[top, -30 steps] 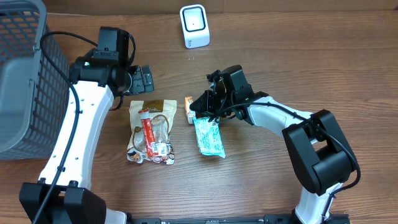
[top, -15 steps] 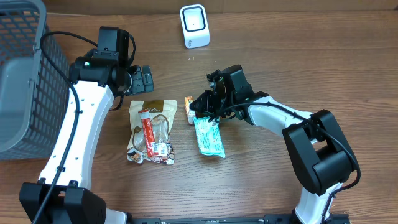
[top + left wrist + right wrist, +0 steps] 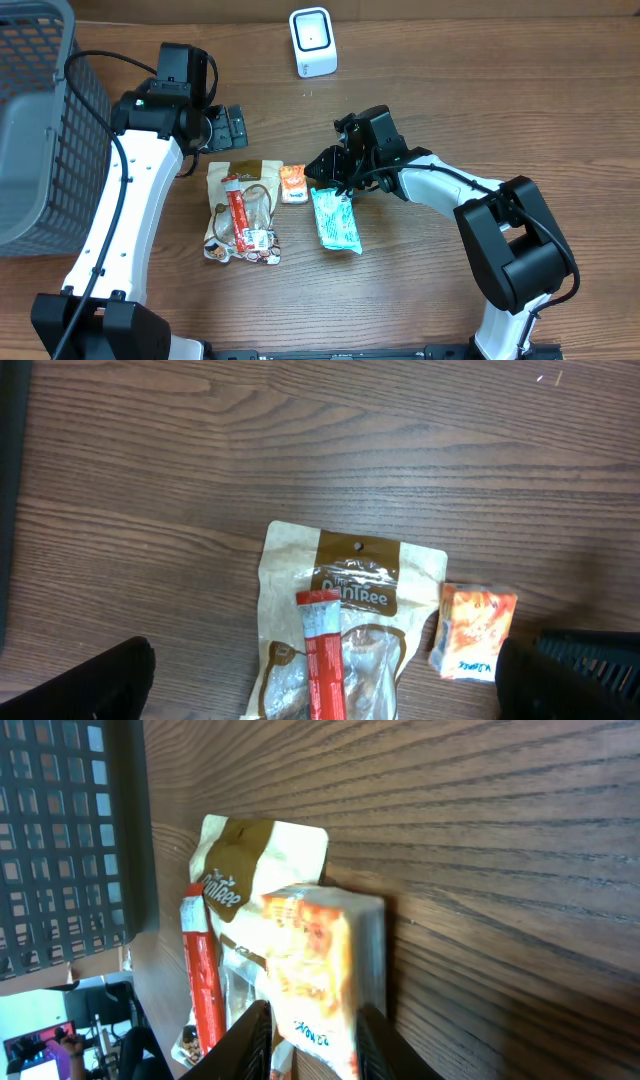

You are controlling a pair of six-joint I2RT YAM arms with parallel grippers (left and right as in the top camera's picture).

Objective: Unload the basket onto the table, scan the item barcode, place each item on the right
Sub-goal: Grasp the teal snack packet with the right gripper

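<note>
Lying flat on the desk (image 3: 520, 90), face up, the orange box (image 3: 292, 183) sits between the brown pouch (image 3: 243, 175) and the teal packet (image 3: 335, 220). It is just beside the pouch's upper right corner and near the packet's top end; whether it touches either, cannot tell. The box is well apart from the white scanner (image 3: 312, 42), which stands at the far edge of the desk.

The right tool (image 3: 318, 174) is low over the desk, just right of the box and pointing at it. Its jaws are slightly parted. In the right wrist view the two dark fingertips (image 3: 250, 1032) frame the near end of the box, with the pouch behind it. In the overhead view the box looks free of the jaws and rests on the desk, so nothing is gripped.

The left tool (image 3: 230, 128) hangs above the desk, just past the top of the pouch, jaws wide apart and holding nothing. In the left wrist view its dark fingers (image 3: 85, 680) show at the bottom corners, with the pouch and the box on the wood between them.

A red stick pack (image 3: 237, 212) lies lengthwise on the pouch. The pouch has a clear window and a brown header with a white logo. The teal packet lies flat, long side running toward the near edge.

A grey mesh basket (image 3: 92, 105) stands at the far left of the desk, beside the left arm.
</note>
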